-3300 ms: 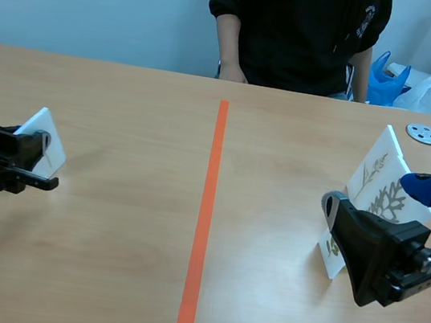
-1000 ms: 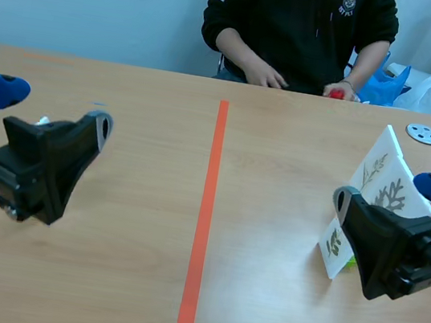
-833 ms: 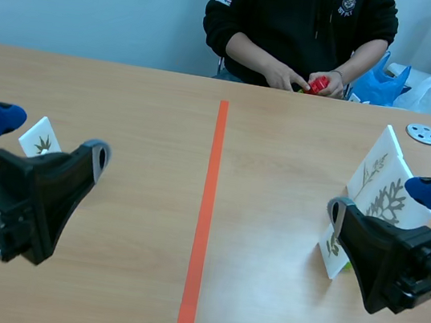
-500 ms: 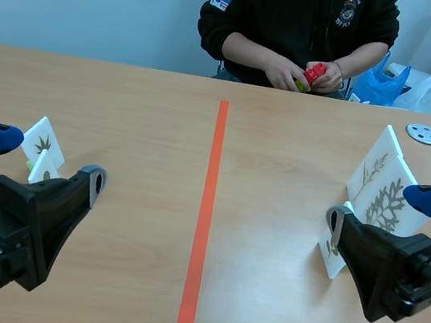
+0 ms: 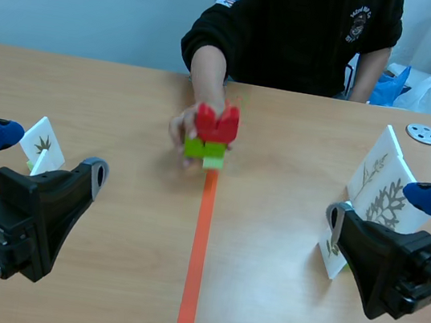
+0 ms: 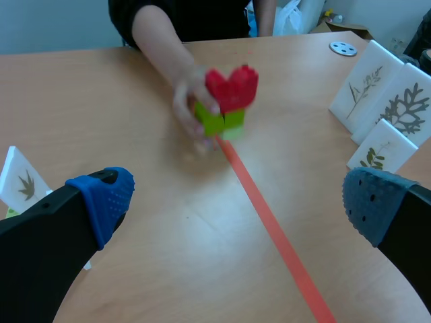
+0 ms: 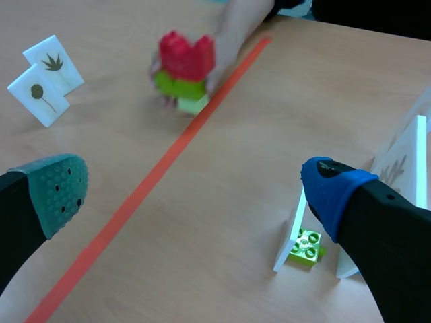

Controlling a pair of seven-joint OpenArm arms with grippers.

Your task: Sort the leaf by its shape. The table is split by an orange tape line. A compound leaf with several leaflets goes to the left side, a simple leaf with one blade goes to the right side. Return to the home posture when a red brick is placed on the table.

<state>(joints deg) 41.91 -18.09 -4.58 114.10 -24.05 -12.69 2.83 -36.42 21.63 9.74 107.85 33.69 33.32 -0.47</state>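
A person's hand (image 5: 181,130) has brought the red brick (image 5: 217,121) onto the tape line (image 5: 198,248); both arms' jaws gape, empty.

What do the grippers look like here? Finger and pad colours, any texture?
Left gripper and right gripper are both black, each with two thick wedge-shaped fingers. Each has one bright blue pad and one duller pad, teal-grey on the right, blue-grey on the left, all dotted.
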